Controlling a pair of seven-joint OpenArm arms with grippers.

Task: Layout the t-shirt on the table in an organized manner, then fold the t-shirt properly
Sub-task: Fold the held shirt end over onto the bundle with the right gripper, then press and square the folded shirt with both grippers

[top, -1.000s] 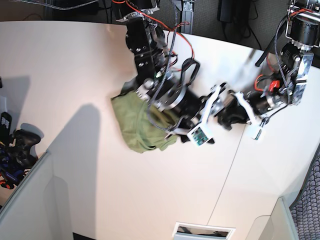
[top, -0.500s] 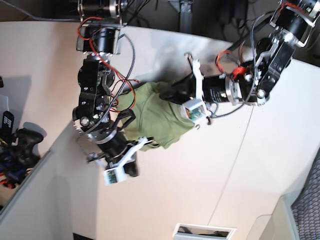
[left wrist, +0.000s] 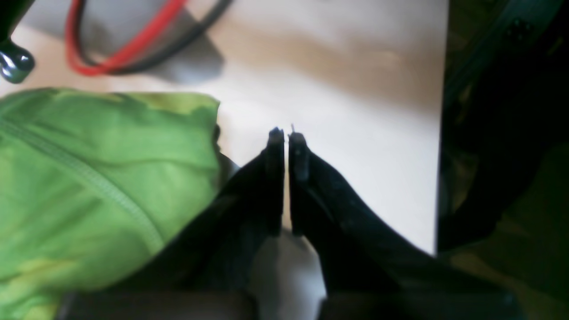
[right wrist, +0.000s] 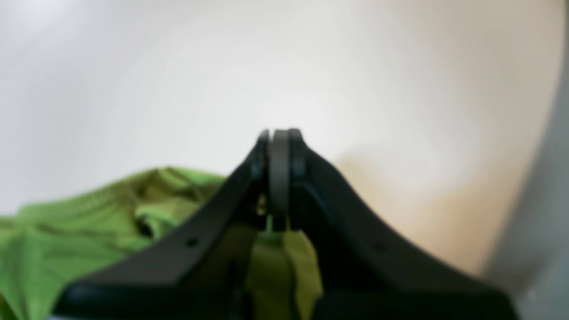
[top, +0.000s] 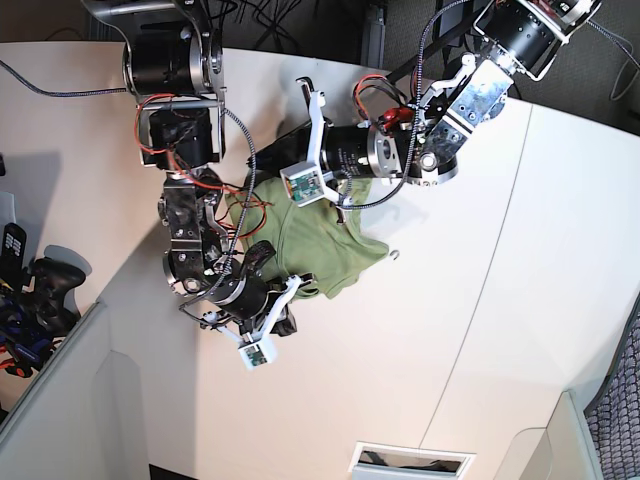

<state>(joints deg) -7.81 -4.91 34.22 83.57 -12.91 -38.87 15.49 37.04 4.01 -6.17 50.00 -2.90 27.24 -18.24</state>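
Item 1: t-shirt (top: 320,235), olive-green, crumpled in a loose heap on the desk (top: 420,360), near desk centre in base view, between the two arms. Not spread flat; folds and a ribbed seam visible in left wrist view (left wrist: 89,178).

Item 2: left end effector (left wrist: 286,138), on the right side of base view at the shirt's upper edge (top: 275,150). Fingers pressed together, only a hairline gap, nothing between tips. Tips over bare desk, just beside the shirt's edge; cloth lies to one side of the fingers, not between them.

Item 3: right end effector (right wrist: 279,142), on the left side of base view at the shirt's lower-left edge (top: 285,322). Fingers pressed together at the tips. Green cloth shows lower down between the two finger bodies (right wrist: 284,266); can't tell whether it is pinched or just lying behind. View blurred.

Item 4: desk, white, matte, curved far edge, thin dark seam line (top: 480,300) running down it to the shirt's right in base view.

Item 5: red and black cables (left wrist: 115,53) near the left arm, over the desk.
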